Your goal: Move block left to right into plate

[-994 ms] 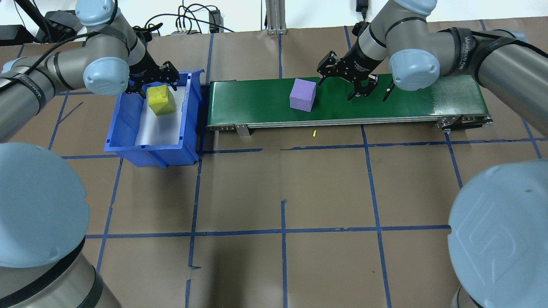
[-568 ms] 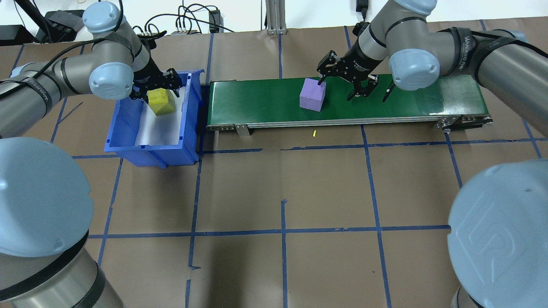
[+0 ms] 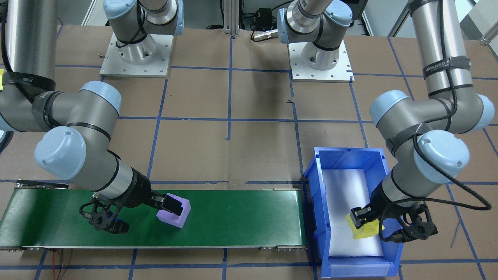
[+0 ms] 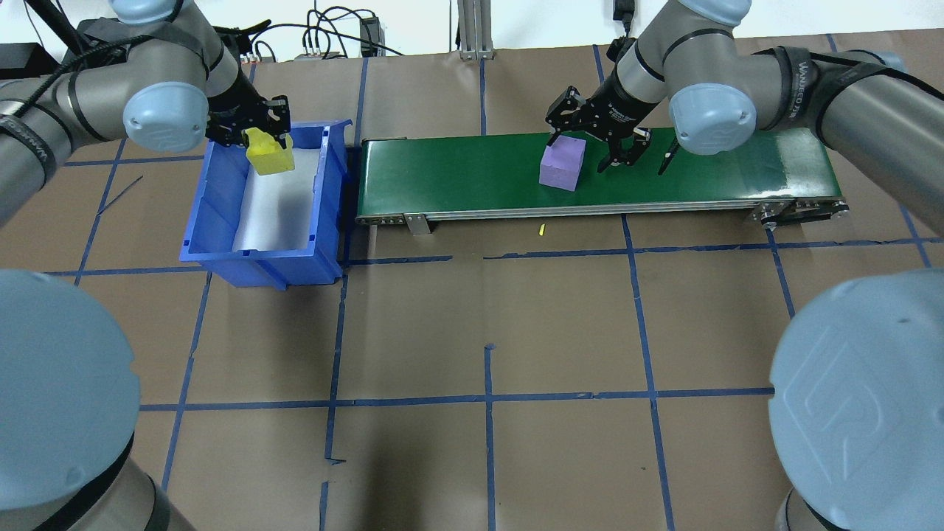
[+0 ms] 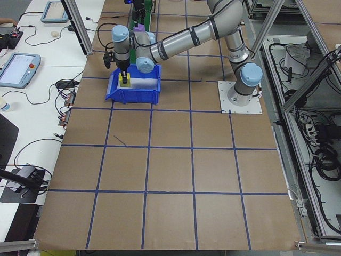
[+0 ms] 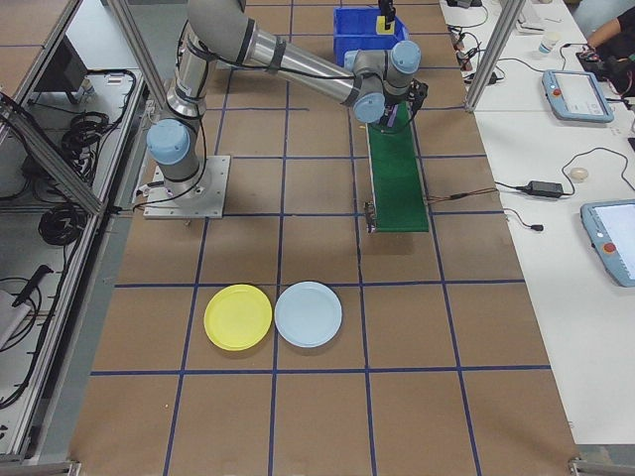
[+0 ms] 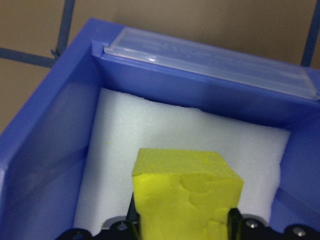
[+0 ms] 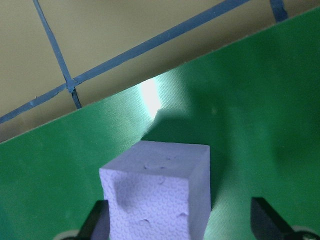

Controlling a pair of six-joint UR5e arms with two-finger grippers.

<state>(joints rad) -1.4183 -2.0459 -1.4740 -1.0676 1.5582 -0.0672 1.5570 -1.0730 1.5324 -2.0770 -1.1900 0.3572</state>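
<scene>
overhead exterior view shows a blue bin (image 4: 221,214) at the upper left of the frame, with a white foam pad (image 4: 276,210) lying flat on its floor. the yellow block (image 4: 268,156) sits at the far end of the bin, up above the pad, and the left gripper (image 4: 247,125) has its two fingers closed on the block's sides. in the left wrist view the yellow block (image 7: 187,195) fills the bottom middle of the frame, with a dark finger on each side of it and the white pad behind. a clear flat strip (image 7: 210,62) lies along the bin's far rim at the top of that frame. the word "wanjeed" can be read on a black strap around the right arm (image 4: 804,77) at the upper right. a green belt (image 4: 457,181) runs across the upper middle, and a purple block (image 4: 562,164) stands on it. the right gripper (image 4: 599,140) is spread wide just above the belt, and the purple block is between its fingers; one finger looks to touch the block's far left corner. two plates, a yellow plate (image 6: 238,316) and a pale blue plate (image 6: 309,313), lie side by side at the lower middle of the exterior right view, well apart from both blocks.
</scene>
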